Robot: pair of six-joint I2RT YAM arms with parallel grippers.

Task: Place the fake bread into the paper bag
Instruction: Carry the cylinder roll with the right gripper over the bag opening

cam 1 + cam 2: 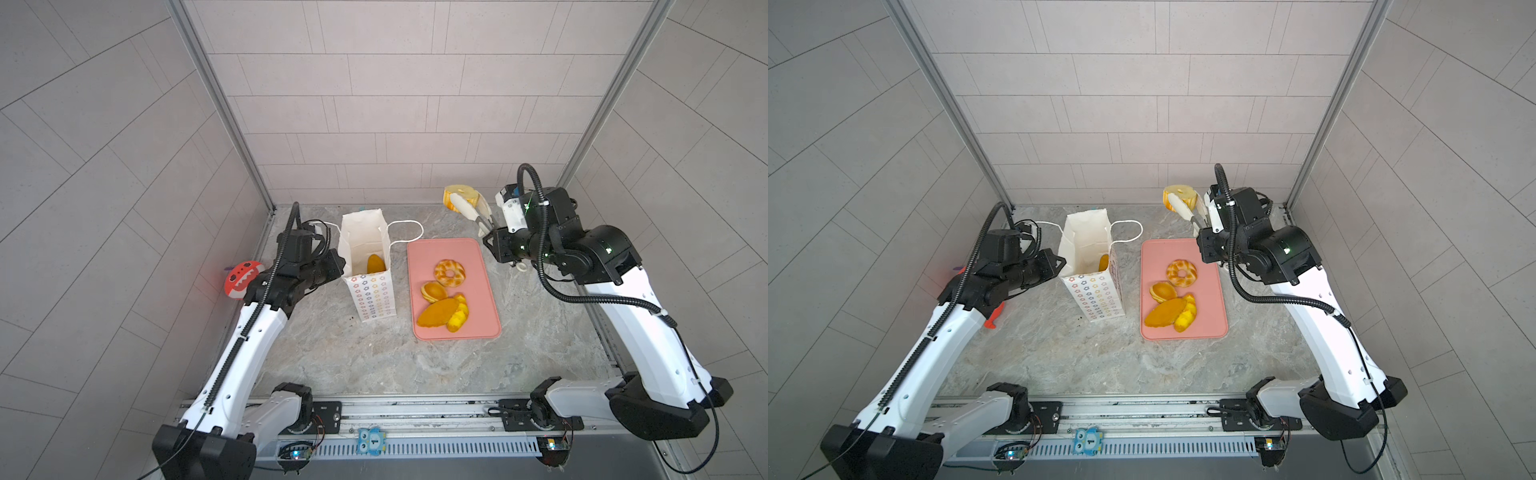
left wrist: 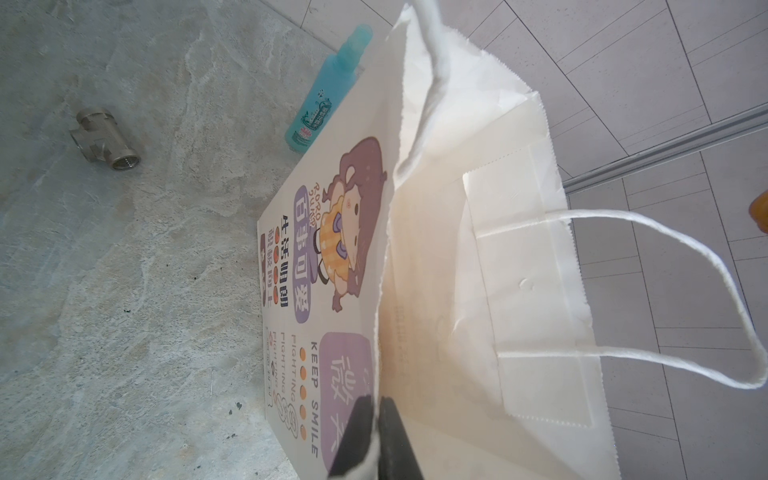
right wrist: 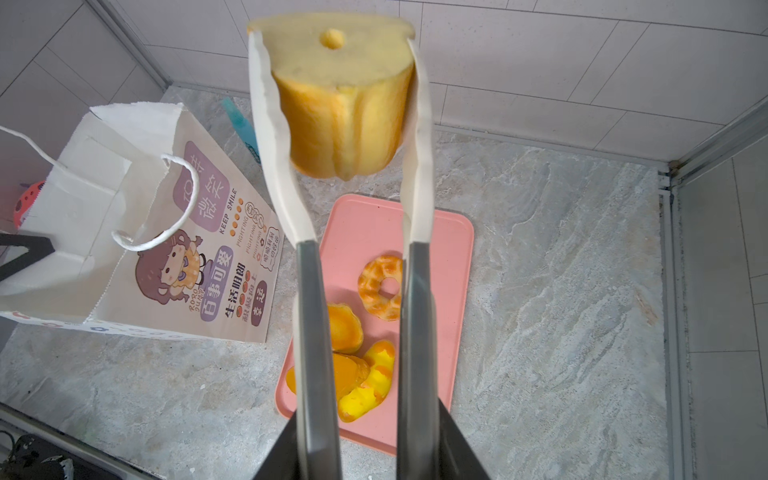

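**Golden ridged loaf up in the tongs, bag pinched at its rim**

Gripped between the white tips of the tongs (image 1: 469, 214), the ridged loaf (image 3: 345, 112) hangs in the air past the far end of the pink tray (image 1: 478, 266). Its pale flat end faces up and its ridges run downward. The right gripper (image 3: 365, 449) is closed narrowly on the tongs' metal arms. Well apart from it, the paper bag (image 1: 370, 291) stands upright with its mouth up and one orange bread (image 1: 375, 264) inside. The left gripper (image 2: 376, 440) has its jaws pressed together on the bag's rim. On the tray, the long loaf (image 1: 437, 312) lies diagonally near the twisted ring (image 1: 449, 273).
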